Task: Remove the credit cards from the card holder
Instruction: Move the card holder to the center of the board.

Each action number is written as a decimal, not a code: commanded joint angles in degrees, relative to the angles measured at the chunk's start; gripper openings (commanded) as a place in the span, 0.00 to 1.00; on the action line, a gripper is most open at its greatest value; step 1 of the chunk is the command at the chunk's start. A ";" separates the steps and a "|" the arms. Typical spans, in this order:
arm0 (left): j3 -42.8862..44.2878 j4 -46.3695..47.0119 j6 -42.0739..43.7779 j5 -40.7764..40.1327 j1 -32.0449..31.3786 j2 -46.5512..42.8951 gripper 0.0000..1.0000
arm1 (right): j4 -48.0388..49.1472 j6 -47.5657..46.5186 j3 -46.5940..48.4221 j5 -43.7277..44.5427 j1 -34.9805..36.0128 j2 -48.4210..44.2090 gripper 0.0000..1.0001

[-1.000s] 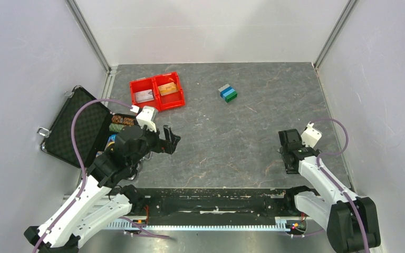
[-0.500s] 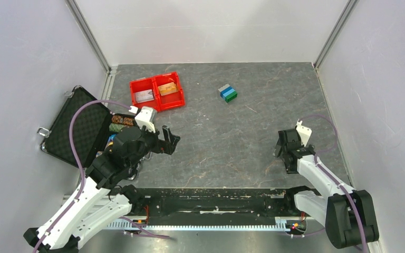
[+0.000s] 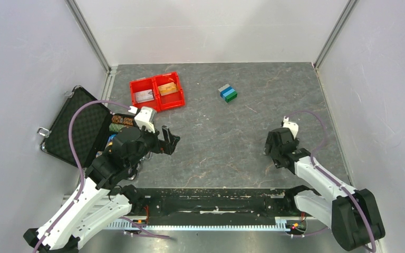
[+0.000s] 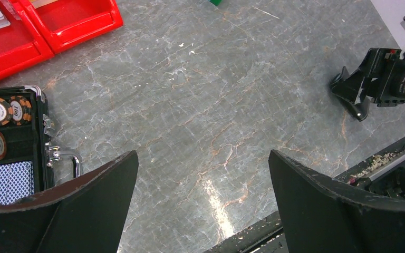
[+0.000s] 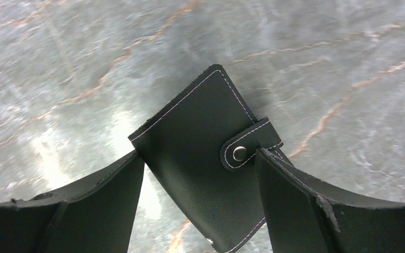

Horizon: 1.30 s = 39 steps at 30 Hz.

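Black card holder (image 5: 198,174) is snapped shut and sits between the two fingers of the right gripper (image 3: 275,151). They stand close on both sides, but it is hard to tell if they squeeze it. The left gripper (image 4: 203,156) is spread wide above the grey table (image 3: 216,137). Small packs (image 3: 167,88) lie in the red tray (image 3: 171,107), well apart from the holder.

walls (image 3: 26,63): plain white panels; tabletop (image 3: 242,132): grey veined stone; light: soft glare
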 commanded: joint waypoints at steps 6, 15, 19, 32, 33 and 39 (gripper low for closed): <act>-0.47 2.34 -1.02 -0.73 0.25 0.18 1.00 | 1.25 8.28 1.15 -7.17 11.88 2.36 0.74; -0.40 2.07 -0.88 -2.81 0.25 -0.63 1.00 | 3.20 14.62 6.21 -3.86 27.08 8.54 0.73; -0.34 1.56 -0.81 -5.03 0.25 -0.67 1.00 | 3.41 19.57 10.67 -1.42 34.89 13.82 0.72; 1.84 -2.03 -0.89 -8.57 0.31 0.25 1.00 | 3.02 18.59 26.91 0.54 47.84 27.35 0.86; 2.15 -2.34 -0.86 -8.41 0.26 0.47 1.00 | 3.92 15.91 26.00 -0.18 47.91 26.12 0.87; 2.39 -2.49 -0.54 -8.78 0.33 0.72 1.00 | 11.06 1.55 18.02 1.52 47.84 17.44 0.77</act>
